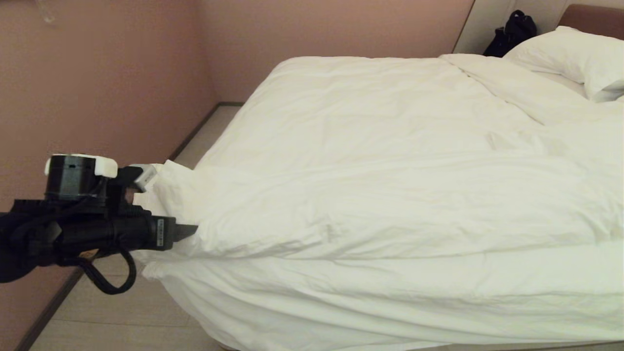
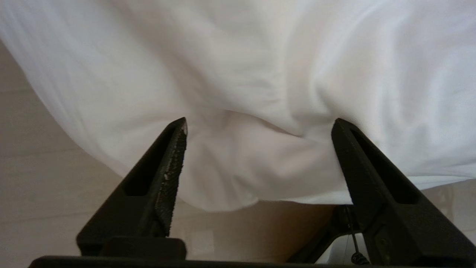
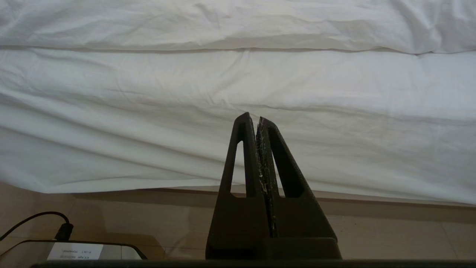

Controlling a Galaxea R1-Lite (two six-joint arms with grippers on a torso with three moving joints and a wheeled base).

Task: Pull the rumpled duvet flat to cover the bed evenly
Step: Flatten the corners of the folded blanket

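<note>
Only the right wrist view is showing the right gripper (image 3: 257, 120), jaws pressed together, hanging beside the bed's near side; the duvet (image 1: 390, 161) is lying creased over the bed (image 1: 590, 19) (its near-left corner bunched); the left gripper (image 2: 259, 126) is standing wide around that corner, gripping nothing.

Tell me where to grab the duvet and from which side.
Grip the duvet at its bunched corner off the foot of the bed, coming slanting down from the floor side. The fold there is thin and hangs free; the open left gripper already straddles it.
</note>
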